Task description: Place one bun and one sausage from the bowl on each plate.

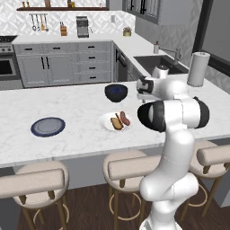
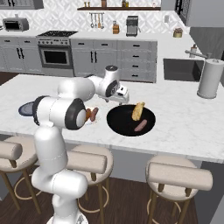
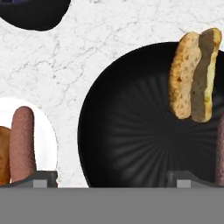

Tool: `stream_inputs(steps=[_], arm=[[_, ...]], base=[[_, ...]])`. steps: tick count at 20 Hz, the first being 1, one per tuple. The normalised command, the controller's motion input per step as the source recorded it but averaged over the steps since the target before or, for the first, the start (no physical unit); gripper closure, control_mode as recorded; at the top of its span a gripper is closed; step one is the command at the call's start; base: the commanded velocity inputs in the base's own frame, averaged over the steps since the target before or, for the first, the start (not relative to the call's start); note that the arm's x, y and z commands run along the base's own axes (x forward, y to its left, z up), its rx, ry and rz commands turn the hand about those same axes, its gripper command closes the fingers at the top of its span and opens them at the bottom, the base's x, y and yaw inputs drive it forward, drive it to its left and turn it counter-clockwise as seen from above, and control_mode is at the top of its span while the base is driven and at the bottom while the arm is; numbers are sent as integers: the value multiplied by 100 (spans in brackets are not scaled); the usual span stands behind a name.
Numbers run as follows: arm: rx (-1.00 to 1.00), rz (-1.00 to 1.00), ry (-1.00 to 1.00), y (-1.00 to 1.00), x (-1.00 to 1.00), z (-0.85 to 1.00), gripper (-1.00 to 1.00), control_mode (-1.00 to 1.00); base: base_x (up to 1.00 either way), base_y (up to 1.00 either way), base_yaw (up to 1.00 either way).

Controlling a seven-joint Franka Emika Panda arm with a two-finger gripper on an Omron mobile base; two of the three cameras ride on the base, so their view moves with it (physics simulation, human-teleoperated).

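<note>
On the marble counter (image 1: 67,108), the released gripper (image 3: 111,177) hovers over the black bowl (image 3: 131,144).

Marble counter (image 1: 67,134) w/ black bowl (image 2: 120,124), 2 plates (image 1: 48,126), blue bowl (image 1: 116,92).

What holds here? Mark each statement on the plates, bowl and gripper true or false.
1. The white plate holds a bun and a sausage. True.
2. The blue-grey plate already has a bun on it. False: it is bare.
3. The black bowl still holds one bun and one sausage. True.
4. The gripper is shut on the bun in the bowl. False: it is open and holds nothing.
5. The black bowl sits on a stool. False: it rests on the marble counter, beside the white plate.
</note>
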Motion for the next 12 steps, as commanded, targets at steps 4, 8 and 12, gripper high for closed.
stream_inputs(steps=[4, 8, 12], arm=[[0, -2, 0, -100, 0, 0, -100, -100], [5, 0, 0, -74, 3, 0, -100, -100], [11, 1, -4, -42, 30, -4, -100, -100]], base=[[0, 0, 0], [0, 0, 0], [0, 0, 0]])
